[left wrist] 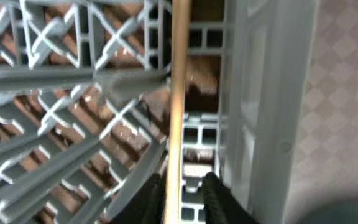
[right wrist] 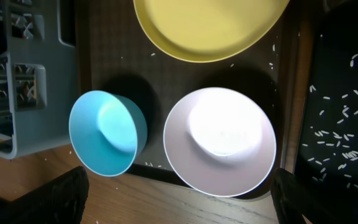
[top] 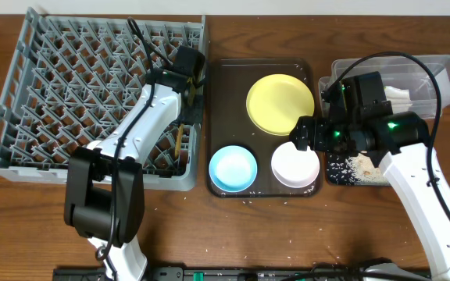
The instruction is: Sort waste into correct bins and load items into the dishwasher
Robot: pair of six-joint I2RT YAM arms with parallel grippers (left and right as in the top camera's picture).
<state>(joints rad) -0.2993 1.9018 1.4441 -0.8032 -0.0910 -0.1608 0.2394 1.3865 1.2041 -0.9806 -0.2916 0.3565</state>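
Note:
The grey dish rack [top: 69, 94] fills the left. My left gripper [top: 187, 74] is at its right edge. In the left wrist view its fingers [left wrist: 186, 202] straddle an upright wooden chopstick [left wrist: 179, 93]; the left finger touches it and a gap shows on the right. My right gripper [top: 303, 134] is wide open and empty above the white bowl [top: 295, 165], with fingers [right wrist: 179, 202] well apart. The white bowl [right wrist: 219, 140], light blue bowl [top: 233, 168] [right wrist: 107, 130] and yellow plate [top: 280, 103] [right wrist: 207, 28] sit on the brown tray. The white cup and the wrapper are not visible.
The dark brown serving tray [top: 226, 94] lies between rack and bins. A clear tub [top: 436, 66] at the far right holds a white napkin [top: 401, 95]. The shallow black tray [top: 342, 173] [right wrist: 340, 93] holds rice scraps [top: 363, 164]. Rice grains are scattered on the brown tray.

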